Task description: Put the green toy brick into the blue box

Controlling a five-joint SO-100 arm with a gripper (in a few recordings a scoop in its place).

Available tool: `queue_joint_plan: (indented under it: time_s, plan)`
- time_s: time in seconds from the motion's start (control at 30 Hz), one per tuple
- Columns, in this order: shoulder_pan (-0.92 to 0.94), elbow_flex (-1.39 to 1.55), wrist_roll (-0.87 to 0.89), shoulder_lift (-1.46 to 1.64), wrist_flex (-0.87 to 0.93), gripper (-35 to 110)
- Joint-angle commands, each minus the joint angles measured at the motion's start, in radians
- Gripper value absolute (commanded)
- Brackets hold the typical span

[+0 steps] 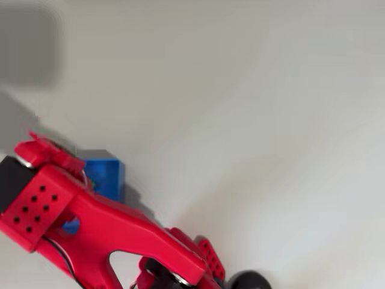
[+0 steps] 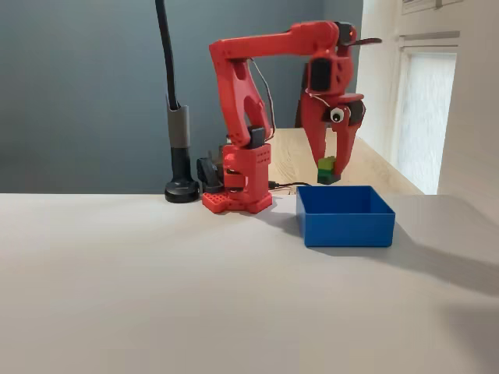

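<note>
pale, smooth matte tabletop (image 2: 156,296) spreads wide and bare in front of and to the left of the arm in the fixed view; in the overhead view the upper and right parts of it (image 1: 271,120) are open. dark grey wall (image 2: 78,78) behind, bright window (image 2: 425,101) at right, a wooden surface (image 2: 292,160) past the table's far edge.

red plastic five-joint arm (image 2: 249,101) stands on its base at the table's far edge, upper link reaching right, wrist pointing down. in the overhead view it (image 1: 102,229) covers most of what lies under it.

square shallow bright-blue plastic box (image 2: 345,216) sits on the table just right of the arm's base, open room on its front and right sides. overhead shows just one corner of it (image 1: 105,174) and a small patch through a gap in the arm; the rest is hidden under the arm.

black gooseneck stand (image 2: 179,148) left of the base.

red two-finger gripper (image 2: 328,173) hangs over the box's far rim, pinching the small green studded toy brick (image 2: 327,170), lime layer on top, clear of the box floor.
</note>
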Motion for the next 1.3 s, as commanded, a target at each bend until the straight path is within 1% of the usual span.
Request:
queue_joint_plan:
  time_s: [0.0, 0.1, 0.27, 0.37, 0.43, 0.57, 0.73, 0.87, 1.03, 1.2, 1.27]
  plan:
    - [-0.084, 0.018, 0.043, 0.063, 0.008, 0]
    - [-0.114, 0.041, 0.043, 0.061, -0.002, 2]
    - [-0.129, 0.080, 0.040, 0.061, -0.021, 20]
    - [-0.129, 0.081, 0.040, 0.061, -0.020, 25]
    - [-0.127, 0.077, 0.043, 0.061, -0.017, 26]
    - [-0.120, 0.060, 0.044, 0.063, -0.005, 23]
    - [-0.092, -0.025, 0.055, 0.069, 0.055, 1]
    - [0.021, -0.104, 0.075, 0.074, 0.060, 0]
    - [0.255, -0.178, 0.058, 0.077, 0.048, 0]
    - [0.479, -0.170, 0.002, 0.084, -0.046, 0]
    - [0.551, -0.189, 0.003, 0.087, -0.055, 0]
